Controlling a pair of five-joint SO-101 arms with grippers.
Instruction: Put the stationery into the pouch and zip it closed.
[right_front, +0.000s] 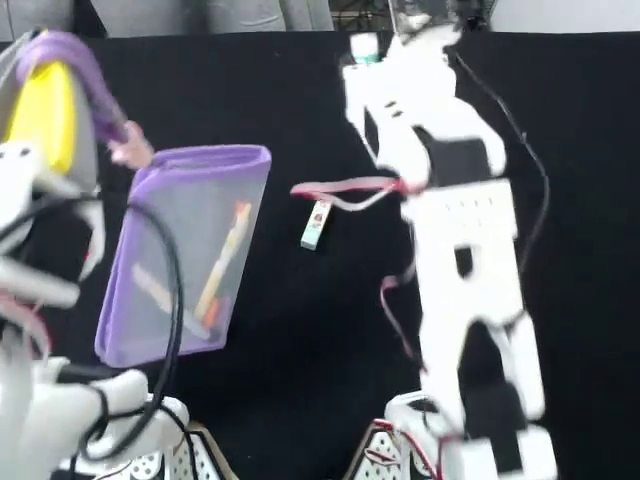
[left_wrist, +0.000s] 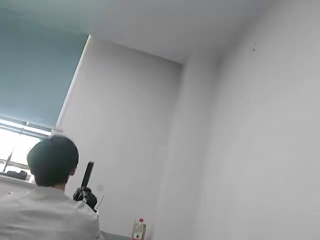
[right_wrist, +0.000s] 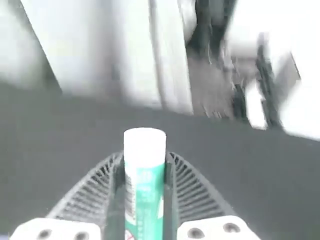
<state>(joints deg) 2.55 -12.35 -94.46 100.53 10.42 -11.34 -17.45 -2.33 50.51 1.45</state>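
well, right gripper (right_wrist: 144, 162) tight around glue stick (right_wrist: 145, 142); small item (right_front: 315, 226) beside purple pouch (right_front: 185, 250)

The bench (right_front: 300, 380) is draped in black cloth. Across the room, a blue roller blind (left_wrist: 35, 65) hangs partway down over a bright window (left_wrist: 12, 145), with plain white walls (left_wrist: 250, 125) beside it. A small bottle (left_wrist: 139, 230) stands near the corner, with a dark device (left_wrist: 86, 187) close by.

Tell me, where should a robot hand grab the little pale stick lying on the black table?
Probably across the middle of the small pale oblong stick, pinching its two long sides, coming straight down from above. It lies flat on the black table with bare space either side.
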